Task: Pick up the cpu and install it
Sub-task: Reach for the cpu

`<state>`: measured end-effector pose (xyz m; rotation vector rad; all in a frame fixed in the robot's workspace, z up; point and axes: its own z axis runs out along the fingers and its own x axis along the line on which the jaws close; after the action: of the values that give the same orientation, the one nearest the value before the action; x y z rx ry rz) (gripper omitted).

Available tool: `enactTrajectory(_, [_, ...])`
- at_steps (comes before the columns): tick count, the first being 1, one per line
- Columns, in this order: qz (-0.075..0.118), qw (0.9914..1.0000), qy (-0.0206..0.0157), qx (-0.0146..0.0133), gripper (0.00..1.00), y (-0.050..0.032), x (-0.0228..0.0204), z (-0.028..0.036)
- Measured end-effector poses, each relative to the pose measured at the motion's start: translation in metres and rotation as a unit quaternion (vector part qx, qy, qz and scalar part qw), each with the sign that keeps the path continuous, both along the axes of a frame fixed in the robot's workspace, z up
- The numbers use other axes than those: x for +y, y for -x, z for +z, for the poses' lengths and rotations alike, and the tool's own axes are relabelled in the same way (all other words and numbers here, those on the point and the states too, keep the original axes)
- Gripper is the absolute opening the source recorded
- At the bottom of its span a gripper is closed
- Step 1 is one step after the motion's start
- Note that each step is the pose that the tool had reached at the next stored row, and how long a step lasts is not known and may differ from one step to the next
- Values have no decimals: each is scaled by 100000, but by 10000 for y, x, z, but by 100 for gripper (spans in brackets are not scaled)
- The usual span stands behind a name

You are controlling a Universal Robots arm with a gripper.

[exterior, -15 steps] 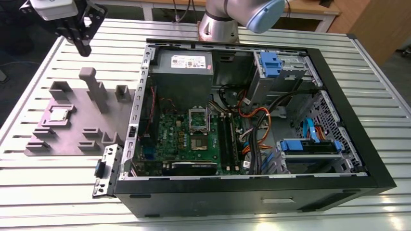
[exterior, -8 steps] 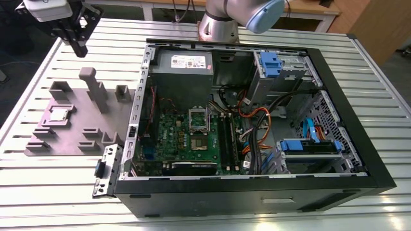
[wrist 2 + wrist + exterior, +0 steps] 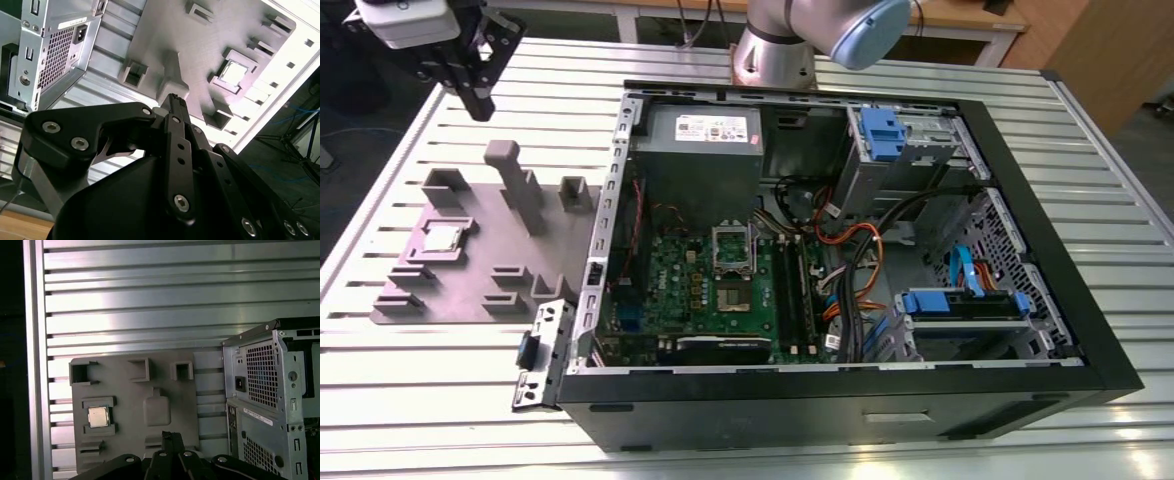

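Note:
The cpu (image 3: 443,237) is a small silvery square lying flat in a recess of the grey fixture plate (image 3: 480,290), at the exterior view's left beside the open computer case (image 3: 1041,230). Both wrist views look down on it, cpu (image 3: 235,72) and cpu (image 3: 98,416), from well above. My gripper (image 3: 478,108) hangs high over the table's far left corner, beyond the plate and apart from the cpu. Its black fingers (image 3: 174,107) are shut together with nothing between them; the gripper (image 3: 170,437) shows over the plate's far edge. The motherboard socket (image 3: 732,249) lies inside the case.
The plate carries raised holders and a tall grey post (image 3: 518,190). Inside the case are the power supply (image 3: 700,135), blue drive brackets (image 3: 881,130), orange and black cables (image 3: 854,270) and memory slots. The slatted metal table (image 3: 454,400) surrounds everything.

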<state>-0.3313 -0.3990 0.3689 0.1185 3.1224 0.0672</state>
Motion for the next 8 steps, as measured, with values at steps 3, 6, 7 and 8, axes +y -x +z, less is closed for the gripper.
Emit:
enactTrajectory(3, [-2, 100000, -2, 21, 11, 22, 0, -9])
enactTrajectory(6, [-3, 100000, -1, 53, 11, 44, 0, -16])
enactTrajectory(7, [-5, 100000, -3, 59, 11, 50, 0, -19])
enactTrajectory(8, [-5, 100000, 0, 69, 11, 57, 0, -20])
